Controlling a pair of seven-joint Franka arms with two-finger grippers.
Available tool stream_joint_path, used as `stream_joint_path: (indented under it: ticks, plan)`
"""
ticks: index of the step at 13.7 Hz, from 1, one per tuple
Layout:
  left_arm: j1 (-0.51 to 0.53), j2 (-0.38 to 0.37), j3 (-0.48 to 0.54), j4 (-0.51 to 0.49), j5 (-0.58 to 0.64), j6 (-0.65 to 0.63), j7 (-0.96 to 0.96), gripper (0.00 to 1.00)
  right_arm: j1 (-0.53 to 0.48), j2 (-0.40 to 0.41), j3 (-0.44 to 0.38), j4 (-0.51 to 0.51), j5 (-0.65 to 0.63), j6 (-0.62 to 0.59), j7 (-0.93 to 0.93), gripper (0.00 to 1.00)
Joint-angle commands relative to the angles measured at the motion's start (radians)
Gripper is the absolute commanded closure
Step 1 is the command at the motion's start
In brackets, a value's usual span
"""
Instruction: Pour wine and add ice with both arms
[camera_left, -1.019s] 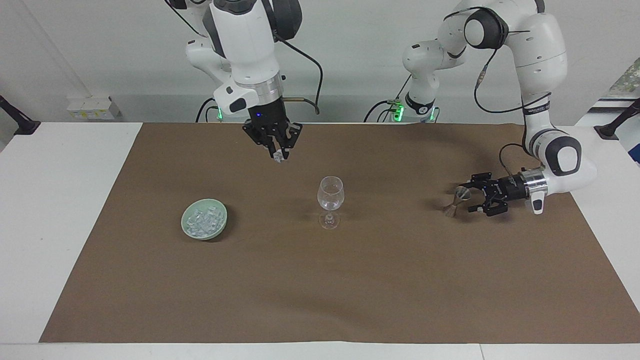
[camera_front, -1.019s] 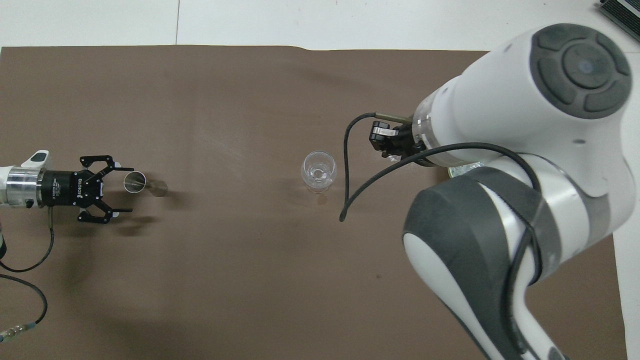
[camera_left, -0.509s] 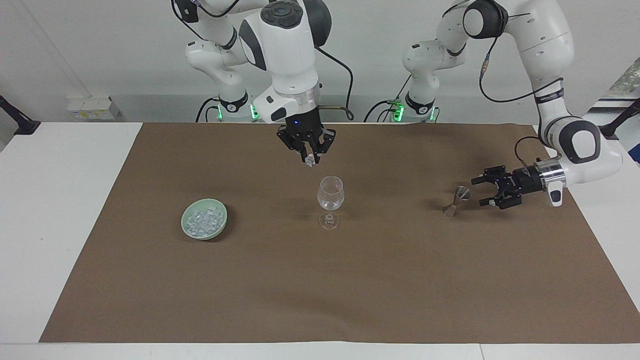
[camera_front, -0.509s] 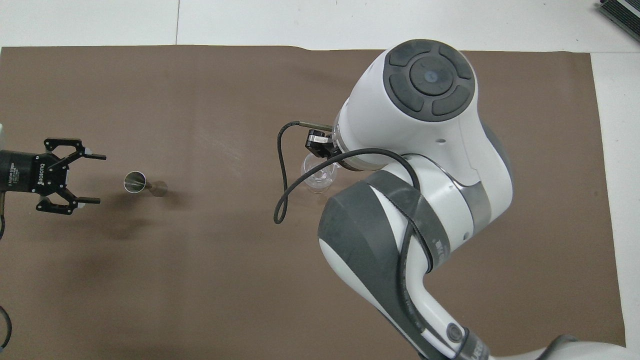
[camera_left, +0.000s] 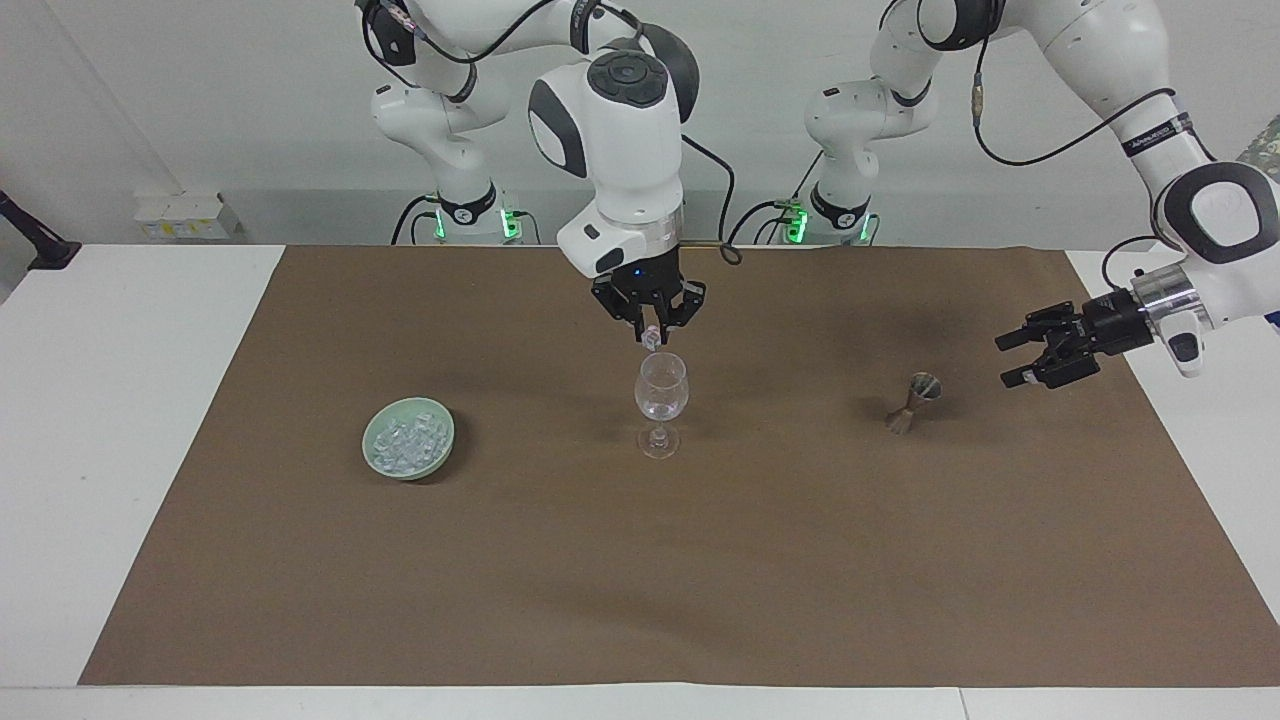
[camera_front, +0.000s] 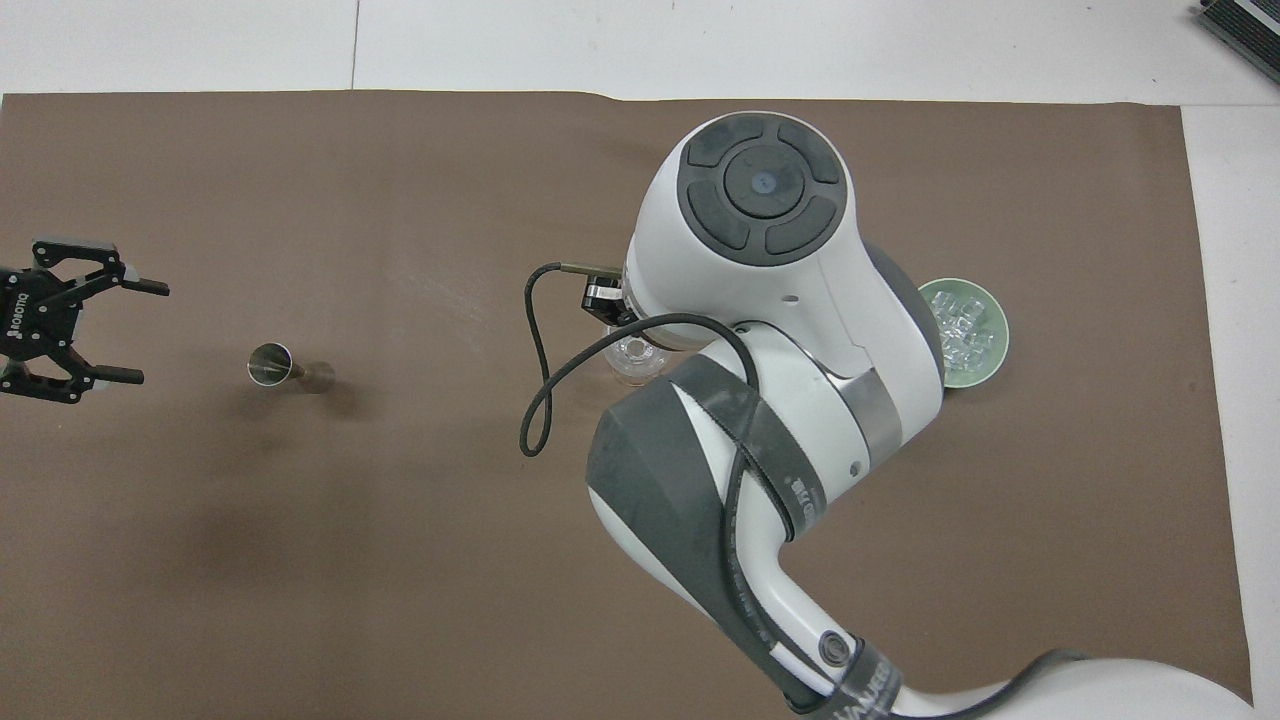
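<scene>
A clear stemmed glass (camera_left: 661, 392) stands mid-mat and is partly covered by the right arm in the overhead view (camera_front: 634, 362). Just above its rim hangs my right gripper (camera_left: 650, 333), shut on one small piece of ice (camera_left: 651, 339). In the overhead view that gripper is hidden under its own arm. More ice (camera_left: 406, 442) is heaped in a pale green bowl (camera_left: 445, 440) toward the right arm's end. My left gripper (camera_left: 1003, 362) (camera_front: 152, 333) hovers open and holds nothing, well away from a small metal jigger (camera_left: 914, 399) (camera_front: 270, 363). Wine is out of view.
A brown mat (camera_left: 640, 560) covers most of the white table (camera_left: 120, 420). The right arm's bulk covers part of the green bowl (camera_front: 990, 345) in the overhead view. A black cable (camera_front: 535, 400) loops off the right wrist beside the glass.
The right gripper has carried the ice piece from the bowl's side to right above the glass. The left gripper has backed away from the jigger toward the table's end and risen, still open.
</scene>
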Motion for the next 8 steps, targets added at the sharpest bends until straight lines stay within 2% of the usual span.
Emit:
stream_joint_path:
  ticks: [1,4,8]
  plan:
    - [-0.008,-0.032,-0.025,0.036,0.082,0.0,-0.006,0.0,-0.001,0.02,0.005,0.029,-0.017,0.014,0.024,1.0]
    - [-0.009,-0.063,-0.071,0.079,0.158,0.003,-0.003,0.0,0.007,0.049,0.005,0.028,-0.05,0.029,0.027,1.0]
    - [-0.049,-0.112,-0.077,0.114,0.242,0.003,0.0,0.0,0.024,0.064,0.006,0.023,-0.057,0.036,0.039,1.0]
